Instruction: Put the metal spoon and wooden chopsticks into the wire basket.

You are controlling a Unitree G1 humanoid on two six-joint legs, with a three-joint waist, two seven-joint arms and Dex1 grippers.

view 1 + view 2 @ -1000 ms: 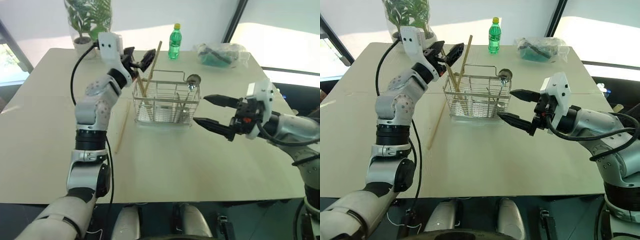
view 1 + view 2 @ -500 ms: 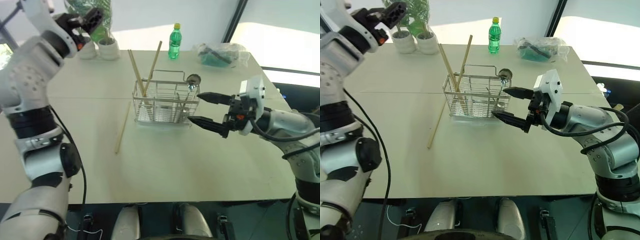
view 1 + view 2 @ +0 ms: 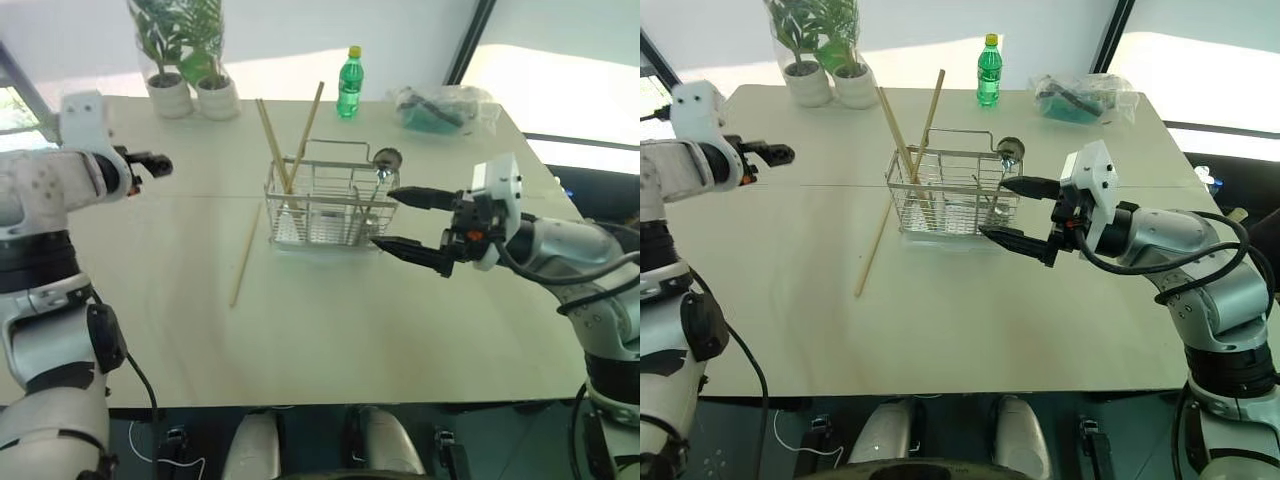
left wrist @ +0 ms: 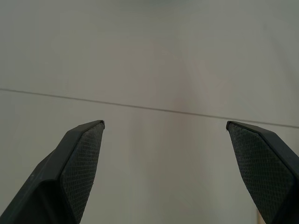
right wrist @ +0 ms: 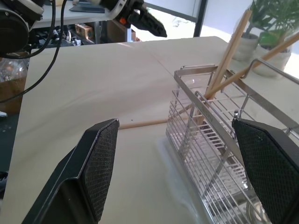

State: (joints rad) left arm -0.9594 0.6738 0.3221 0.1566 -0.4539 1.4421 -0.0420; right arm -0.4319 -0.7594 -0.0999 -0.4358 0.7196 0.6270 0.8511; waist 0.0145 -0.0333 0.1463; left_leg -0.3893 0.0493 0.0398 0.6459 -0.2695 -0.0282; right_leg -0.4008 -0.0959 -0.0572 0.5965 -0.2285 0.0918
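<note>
Chopsticks: three stand in the basket, one lies beside it for either open, empty gripper to grasp.

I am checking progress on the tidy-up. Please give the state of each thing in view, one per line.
Spoon: standing in the basket.
Three chopsticks: leaning in the basket.
One chopstick: lying on the table.
Basket: upright.
Left end effector: open, empty.
Right end effector: open, empty, beside the basket.
Bottle: upright, capped.
</note>
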